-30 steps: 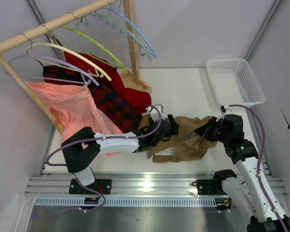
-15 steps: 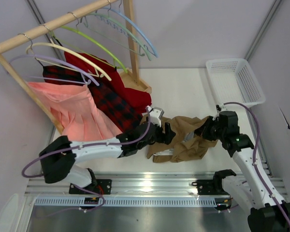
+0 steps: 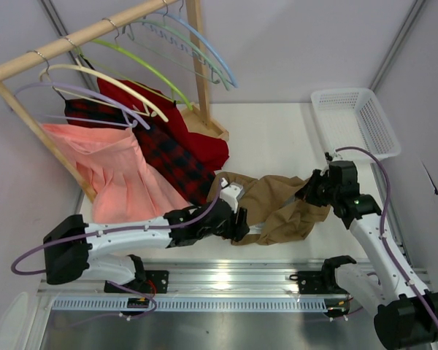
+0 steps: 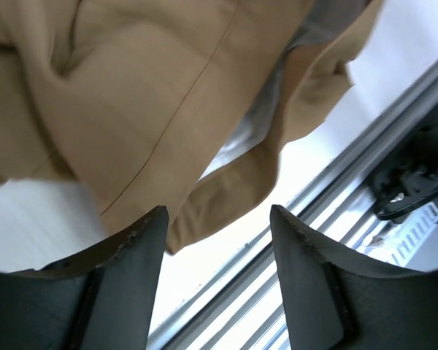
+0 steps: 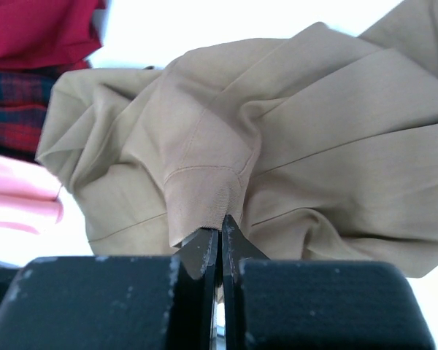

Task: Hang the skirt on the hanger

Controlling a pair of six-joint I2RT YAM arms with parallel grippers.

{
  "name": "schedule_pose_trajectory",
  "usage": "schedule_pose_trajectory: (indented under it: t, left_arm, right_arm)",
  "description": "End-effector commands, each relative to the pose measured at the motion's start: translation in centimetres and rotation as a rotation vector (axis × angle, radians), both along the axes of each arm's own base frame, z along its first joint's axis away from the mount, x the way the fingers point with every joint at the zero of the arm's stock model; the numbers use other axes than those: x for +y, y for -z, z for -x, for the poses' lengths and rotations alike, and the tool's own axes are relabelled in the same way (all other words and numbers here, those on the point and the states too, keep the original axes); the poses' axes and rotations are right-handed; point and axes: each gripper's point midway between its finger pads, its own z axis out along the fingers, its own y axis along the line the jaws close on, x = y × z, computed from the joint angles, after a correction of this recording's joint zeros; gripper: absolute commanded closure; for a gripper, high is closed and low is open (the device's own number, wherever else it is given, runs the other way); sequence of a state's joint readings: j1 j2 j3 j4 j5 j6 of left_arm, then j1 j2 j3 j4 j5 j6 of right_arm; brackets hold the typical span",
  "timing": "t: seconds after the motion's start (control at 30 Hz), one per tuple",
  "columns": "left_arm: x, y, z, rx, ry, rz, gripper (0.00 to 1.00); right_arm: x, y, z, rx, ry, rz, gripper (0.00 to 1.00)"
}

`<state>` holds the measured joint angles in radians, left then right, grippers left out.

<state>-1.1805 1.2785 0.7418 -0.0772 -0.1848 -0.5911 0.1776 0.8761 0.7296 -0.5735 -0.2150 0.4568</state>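
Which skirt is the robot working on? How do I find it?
Look at the white table beside the wooden rack. A crumpled skirt lies there, pinched by the right gripper. It is plain tan, unlike the pink skirt and the plaid skirt beside it.

Soft cloth, hard frame.
The skirt (image 5: 292, 138) is matt tan woven cloth with stitched seams; rack (image 3: 80, 38) bare wood; basket (image 3: 354, 120) white plastic mesh; rail (image 3: 226, 277) shiny metal.

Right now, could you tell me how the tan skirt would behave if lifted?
Probably floppy: the tan skirt lies in deep crumpled folds. It should drape and sag from the small fold pinched in the right gripper. It looks thin, so likely light.
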Motion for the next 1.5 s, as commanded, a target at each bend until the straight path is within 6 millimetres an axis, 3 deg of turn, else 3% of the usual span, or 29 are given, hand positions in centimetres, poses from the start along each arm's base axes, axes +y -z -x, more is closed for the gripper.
schedule_pose_trajectory:
  t: [0.0,0.03,0.13,0.27,0.57,0.73,1.03,1.27,1.47]
  left_arm:
    - [0.9,0.9,-0.1,0.061,-0.075,-0.067,0.38]
    - [0.5,0.6,-0.2,0.074,-0.080,-0.069,0.40]
    - [1.2,3.0,0.5,0.146,-0.095,-0.152,0.45]
    - [1.1,3.7,0.6,0.148,-0.075,-0.185,0.50]
    - [-0.3,4.6,0.8,0.155,0.005,-0.231,0.54]
    - [-2.3,2.8,1.7,0.125,0.085,-0.186,0.55]
    - [-2.5,3.8,1.7,0.137,0.091,-0.225,0.56]
    - [-0.1,6.7,0.0,0.183,-0.003,-0.281,0.59]
    - [0.1,4.6,-2.1,0.138,-0.059,-0.176,0.59]
  right_arm:
    - [-0.9,-1.3,-1.9,-0.056,0.041,0.046,1.00]
    - [-1.0,-1.6,-2.3,-0.063,0.049,0.046,1.00]
    - [-1.0,-2.3,-3.4,-0.088,0.066,0.036,1.00]
    - [-1.1,-3.0,-4.3,-0.116,0.068,0.040,1.00]
    - [-1.6,-2.4,-4.1,-0.103,0.077,0.058,1.00]
    - [-1.9,-1.9,-4.0,-0.088,0.085,0.066,1.00]
    - [-2.2,-2.0,-4.0,-0.092,0.090,0.065,1.00]
    - [-2.1,-2.3,-3.8,-0.097,0.088,0.055,1.00]
    - [-2.1,-2.1,-3.2,-0.095,0.087,0.054,1.00]
